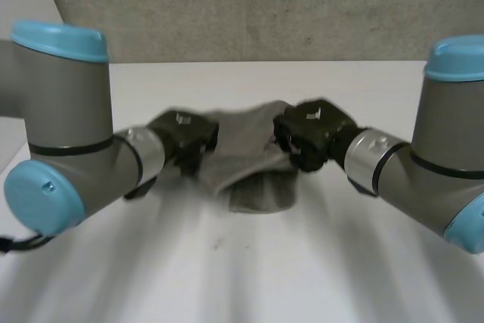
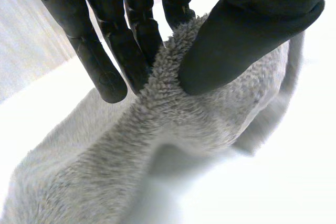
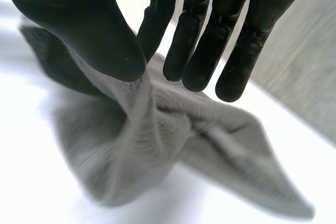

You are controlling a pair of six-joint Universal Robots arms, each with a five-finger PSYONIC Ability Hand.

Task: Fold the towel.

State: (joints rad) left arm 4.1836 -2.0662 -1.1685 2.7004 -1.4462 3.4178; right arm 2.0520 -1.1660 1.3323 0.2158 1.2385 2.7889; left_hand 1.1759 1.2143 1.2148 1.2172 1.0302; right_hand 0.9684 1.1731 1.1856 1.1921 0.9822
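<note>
The left hand (image 1: 185,138) pinched the grey towel (image 1: 249,168) between thumb and fingers. The right hand (image 1: 310,134) clamped its opposite side.

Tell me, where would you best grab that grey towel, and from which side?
Probably at its raised edge, from above. The towel is limp and bunched, so a fold standing up offers something thin to pinch. The left hand and right hand each do so, thumb one side, fingers the other, at opposite ends.

Left hand (image 2: 247,30) pinching, right hand (image 3: 84,24) pinching, both facing inward
</note>
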